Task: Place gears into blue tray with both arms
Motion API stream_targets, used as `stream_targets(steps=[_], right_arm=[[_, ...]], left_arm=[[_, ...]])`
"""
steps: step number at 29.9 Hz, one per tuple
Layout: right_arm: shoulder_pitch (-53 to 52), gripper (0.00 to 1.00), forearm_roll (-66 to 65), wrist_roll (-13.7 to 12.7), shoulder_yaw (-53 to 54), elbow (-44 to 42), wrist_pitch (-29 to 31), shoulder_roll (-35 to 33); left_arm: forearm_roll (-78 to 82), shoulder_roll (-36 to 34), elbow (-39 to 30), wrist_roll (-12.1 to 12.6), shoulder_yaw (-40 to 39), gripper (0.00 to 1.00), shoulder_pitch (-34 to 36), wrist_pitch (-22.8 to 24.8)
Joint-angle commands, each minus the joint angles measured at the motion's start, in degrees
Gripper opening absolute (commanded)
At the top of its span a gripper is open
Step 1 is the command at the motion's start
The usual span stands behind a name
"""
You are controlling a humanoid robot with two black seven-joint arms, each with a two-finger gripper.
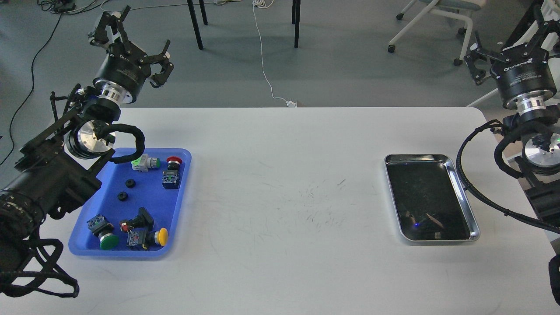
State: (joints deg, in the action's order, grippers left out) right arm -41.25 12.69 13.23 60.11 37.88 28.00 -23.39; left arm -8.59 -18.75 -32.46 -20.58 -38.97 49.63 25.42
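The blue tray (151, 197) lies at the table's left side. Two small black gears (130, 183) (123, 196) rest on its floor, in the middle left part. My left gripper (131, 37) is raised high beyond the table's far left edge, pointing up and away, open and holding nothing. Part of the left arm crosses over the tray's far left corner. At the far right, my right gripper (509, 39) is also raised off the table, open and holding nothing.
Several push-button switches (146, 162) with green, red and yellow caps lie in the blue tray around the gears. A shiny steel tray (415, 156) with a dark bottom sits at the right. Chair and table legs stand on the floor beyond the table.
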Motion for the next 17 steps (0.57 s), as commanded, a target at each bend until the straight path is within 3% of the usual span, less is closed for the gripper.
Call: stream_targets(steps=[1, 8, 17], right_arm=[[-1.0, 0.99, 0.0, -1.7, -0.1, -5.3, 0.0, 4.0], [-1.0, 0.99, 0.0, -1.6, -1.0, -13.3, 0.0, 9.4], [-1.3, 0.99, -0.1, -1.7, -5.2, -13.5, 0.0, 9.0]], left_arm=[[-1.1, 1.5, 1.1, 0.2, -1.1, 0.98, -2.1, 1.6], [-1.2, 3.7, 1.2, -0.4, -1.0, 0.98, -5.2, 0.9], [-1.2, 3.7, 0.8, -0.1, -0.7, 0.98, -5.4, 0.0]])
